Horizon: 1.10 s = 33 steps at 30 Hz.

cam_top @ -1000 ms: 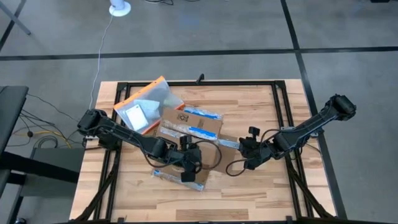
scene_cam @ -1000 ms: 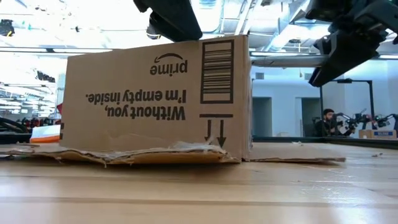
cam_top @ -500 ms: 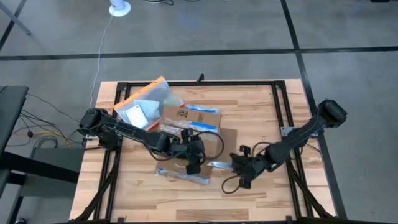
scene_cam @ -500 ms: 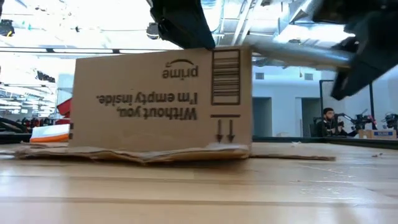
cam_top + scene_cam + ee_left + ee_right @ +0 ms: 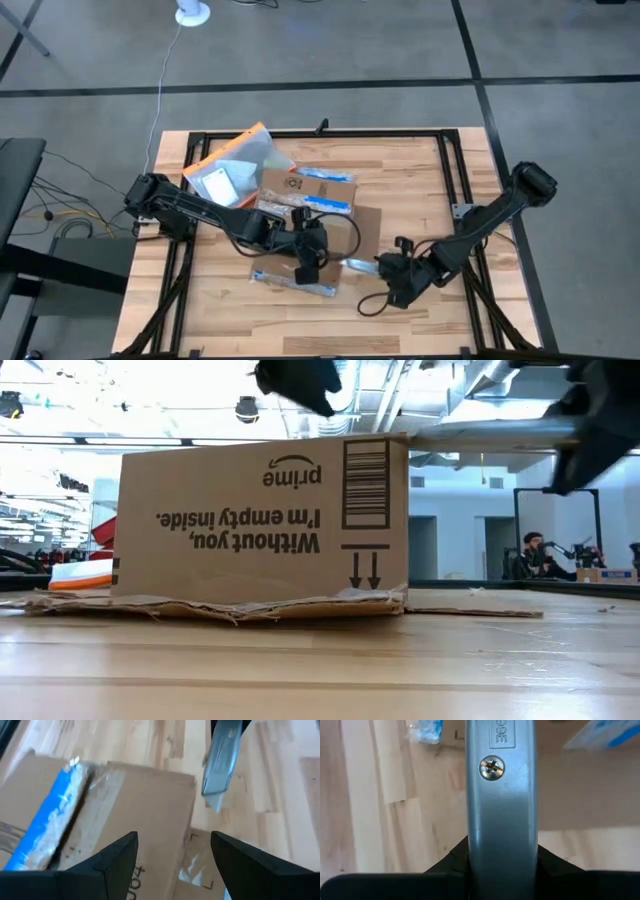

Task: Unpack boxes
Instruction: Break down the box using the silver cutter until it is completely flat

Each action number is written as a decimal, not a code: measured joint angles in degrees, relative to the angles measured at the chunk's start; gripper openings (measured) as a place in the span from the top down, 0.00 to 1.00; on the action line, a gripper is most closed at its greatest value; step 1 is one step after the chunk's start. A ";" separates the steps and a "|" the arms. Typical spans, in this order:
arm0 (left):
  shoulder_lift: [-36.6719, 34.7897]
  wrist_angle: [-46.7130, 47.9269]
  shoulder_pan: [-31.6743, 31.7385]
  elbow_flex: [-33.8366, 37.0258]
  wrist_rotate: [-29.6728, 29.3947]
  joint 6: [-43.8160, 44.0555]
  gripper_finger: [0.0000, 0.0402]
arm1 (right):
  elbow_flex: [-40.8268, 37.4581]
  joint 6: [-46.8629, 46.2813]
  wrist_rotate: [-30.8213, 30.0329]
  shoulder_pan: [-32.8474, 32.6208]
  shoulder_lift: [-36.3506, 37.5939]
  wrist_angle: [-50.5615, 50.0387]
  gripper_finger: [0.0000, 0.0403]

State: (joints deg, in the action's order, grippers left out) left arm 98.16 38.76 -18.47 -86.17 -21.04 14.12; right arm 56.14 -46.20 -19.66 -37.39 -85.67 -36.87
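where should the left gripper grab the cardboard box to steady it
Probably the upright side wall of the cardboard box: the low view shows it standing tall with its top edge joined to the closed top. Bring the open left gripper down from above to press on that edge, away from the grey utility knife held by the right gripper.

- Left gripper (image 5: pixel 305 262) reaching in low toward mid-table, jaws spread apart, nothing between them.
- Right gripper (image 5: pixel 382 268) stretched low and inward, jaws clamped on something grey.

Overhead looks down; low camera level (close) — both show box (image 5: pixel 305 196).
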 joint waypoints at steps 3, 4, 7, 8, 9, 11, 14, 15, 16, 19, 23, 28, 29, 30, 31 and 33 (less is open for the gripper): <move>-0.20 0.93 -0.34 -1.71 0.00 -0.16 0.41 | -2.48 -4.56 -0.03 -1.90 -0.78 5.49 0.79; -0.29 1.05 -0.34 -1.75 0.00 -0.16 0.41 | -3.68 -6.18 0.01 -2.57 -1.09 6.91 0.79; -0.20 2.08 -0.21 -1.66 0.04 -0.16 0.41 | -6.82 -11.06 0.17 -4.00 -3.39 11.04 0.79; 0.08 2.10 -0.14 -1.66 0.02 -0.16 0.41 | -7.82 -12.73 0.31 -4.53 -4.43 13.00 0.79; 0.24 2.38 0.01 -1.66 0.02 -0.14 0.41 | -8.66 -14.41 0.46 -5.05 -5.46 13.80 0.79; 0.37 2.66 0.02 -1.63 0.08 -0.07 0.41 | -9.38 -16.72 0.53 -5.85 -8.39 15.22 0.77; 0.38 2.41 0.01 -1.62 0.20 0.09 0.41 | -9.38 -20.20 -0.03 -6.97 -12.48 17.65 0.69; 0.38 2.47 0.01 -1.62 0.22 0.05 0.41 | -9.26 -21.21 -0.63 -7.16 -13.65 17.98 0.67; 0.38 2.47 0.01 -1.62 0.24 0.06 0.41 | -9.18 -21.99 -0.74 -7.36 -14.60 18.52 0.65; 0.38 2.52 0.05 -1.62 0.41 0.55 0.41 | -9.02 -23.32 -1.57 -7.41 -16.02 19.78 0.61; 0.38 3.51 -0.03 -1.63 1.26 0.79 0.41 | -9.19 -23.51 -0.40 -7.34 -15.16 19.79 0.59; -0.22 11.67 -0.10 -5.54 1.45 2.10 0.41 | -9.58 -23.93 4.13 -7.33 -9.25 18.21 0.60; -0.27 14.53 -0.10 -7.02 1.42 2.17 0.41 | -9.29 -23.16 4.34 -7.34 -7.51 17.93 0.60; -0.31 17.57 -0.10 -8.37 1.39 2.20 0.41 | -8.71 -22.79 4.36 -7.36 -5.47 17.90 0.60; -0.35 20.43 -0.10 -9.47 1.29 2.22 0.41 | -8.10 -22.55 4.05 -7.35 -3.48 17.85 0.60; -0.41 25.97 -0.10 -10.61 0.11 2.31 0.41 | -7.76 -21.38 2.60 -7.03 -0.24 16.92 0.60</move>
State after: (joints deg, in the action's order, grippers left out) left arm 97.75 64.73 -18.57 -96.78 -20.92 16.43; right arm 48.38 -67.58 -17.06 -44.43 -85.91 -19.95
